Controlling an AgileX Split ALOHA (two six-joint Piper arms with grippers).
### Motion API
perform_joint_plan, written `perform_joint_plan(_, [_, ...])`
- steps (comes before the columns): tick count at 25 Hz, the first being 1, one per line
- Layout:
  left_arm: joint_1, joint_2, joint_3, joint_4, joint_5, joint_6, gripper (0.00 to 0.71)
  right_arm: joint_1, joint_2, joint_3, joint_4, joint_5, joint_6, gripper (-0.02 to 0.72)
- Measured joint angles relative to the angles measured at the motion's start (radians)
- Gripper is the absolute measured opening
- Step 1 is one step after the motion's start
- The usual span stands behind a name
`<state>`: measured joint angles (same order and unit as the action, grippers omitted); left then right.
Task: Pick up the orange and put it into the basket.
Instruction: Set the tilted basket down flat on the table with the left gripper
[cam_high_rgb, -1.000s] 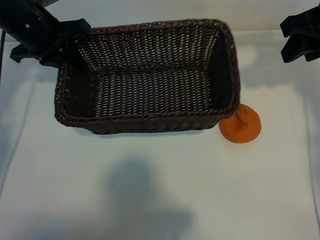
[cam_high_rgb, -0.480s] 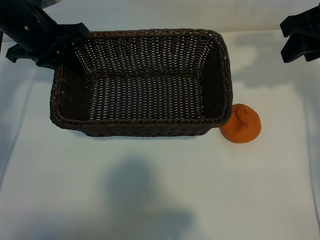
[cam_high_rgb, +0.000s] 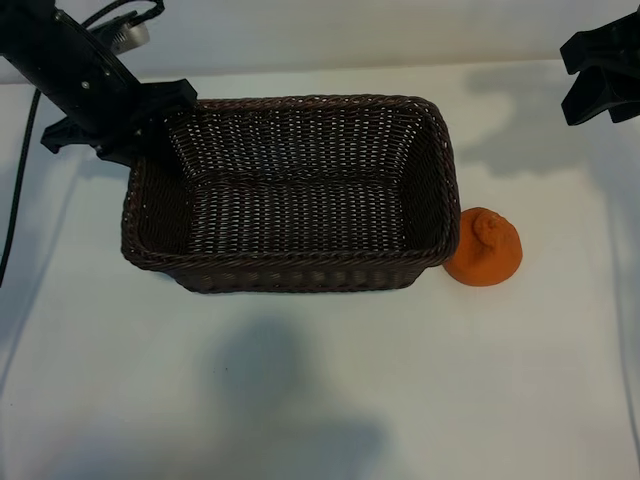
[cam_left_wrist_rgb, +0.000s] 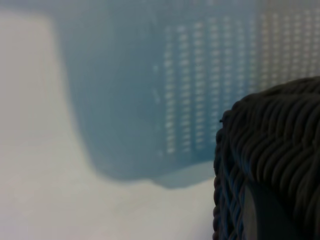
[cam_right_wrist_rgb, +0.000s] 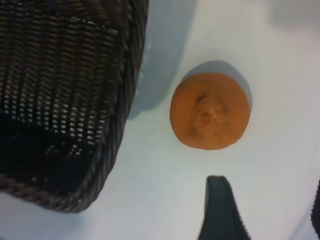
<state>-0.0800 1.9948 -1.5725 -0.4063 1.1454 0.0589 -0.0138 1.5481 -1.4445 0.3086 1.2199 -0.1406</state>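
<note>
exterior view: the basket (cam_high_rgb: 290, 190) is held above the white bench (cam_high_rgb: 320, 390), with the left gripper (cam_high_rgb: 150, 115) clamped on its far left corner rim. the orange (cam_high_rgb: 484, 248) rests on the bench just beside the basket's right end, nub up. the right gripper (cam_high_rgb: 600, 75) hangs at the far right, clear of both.

left wrist view: dark wicker rim (cam_left_wrist_rgb: 272, 160) fills one corner, held in the jaws.

right wrist view: orange (cam_right_wrist_rgb: 210, 111) outside the basket wall (cam_right_wrist_rgb: 120, 100); the jaws stand apart, holding nothing.
</note>
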Motion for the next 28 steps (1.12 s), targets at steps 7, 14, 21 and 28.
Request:
perform_joint_plan(7, [0.0,0.039,0.0,0.0,-0.062,0.014,0.159,0.0,0.0,0.0,0.0,0.0,0.0,0.433])
perform_joint_plan(14, [0.0,0.043,0.0,-0.001,-0.102,0.043,0.159,0.0,0.0,0.0,0.0,0.0,0.0,0.433])
perform_joint_plan(21, [0.0,0.057,0.0,-0.002,-0.119,0.045,0.159,0.0,0.0,0.0,0.0,0.0,0.0,0.433])
perform_joint_plan(28, [-0.015,0.108,0.0,-0.005,-0.142,0.055,0.159,0.0,0.0,0.0,0.0,0.0,0.0,0.433])
